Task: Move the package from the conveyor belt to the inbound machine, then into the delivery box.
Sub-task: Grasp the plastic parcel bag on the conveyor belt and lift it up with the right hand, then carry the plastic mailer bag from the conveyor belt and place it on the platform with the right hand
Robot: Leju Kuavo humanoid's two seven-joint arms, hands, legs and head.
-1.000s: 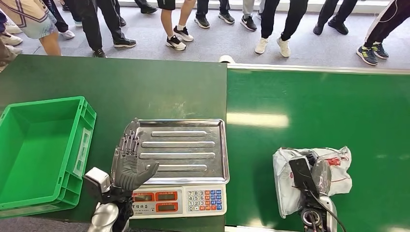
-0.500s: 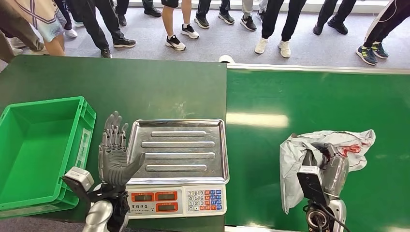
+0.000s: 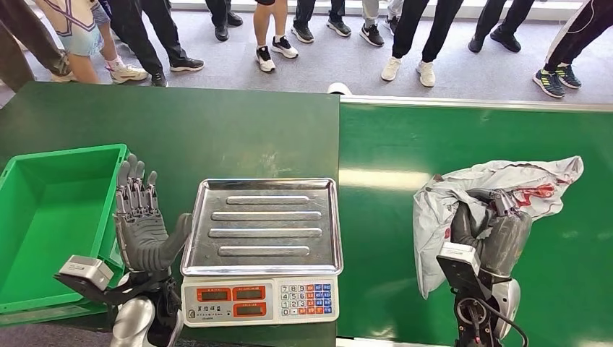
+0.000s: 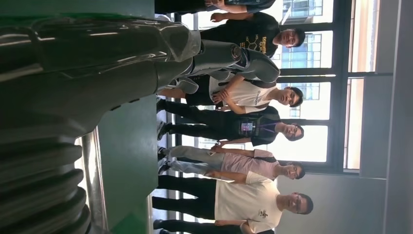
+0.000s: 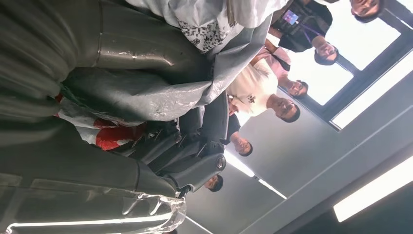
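Package held above the conveyor belt (image 3: 405, 144).
The right hand (image 3: 491, 228) grasps the grey package (image 3: 448, 195); the left hand (image 3: 141, 220), released, is raised beside the scale (image 3: 264, 238).

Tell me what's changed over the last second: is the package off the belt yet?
The right hand, gripping the package, has lifted it up off the conveyor belt, and the bag now hangs unfolded. The open left hand swung left from the scale tray toward the green box. Scale and box haven't moved.
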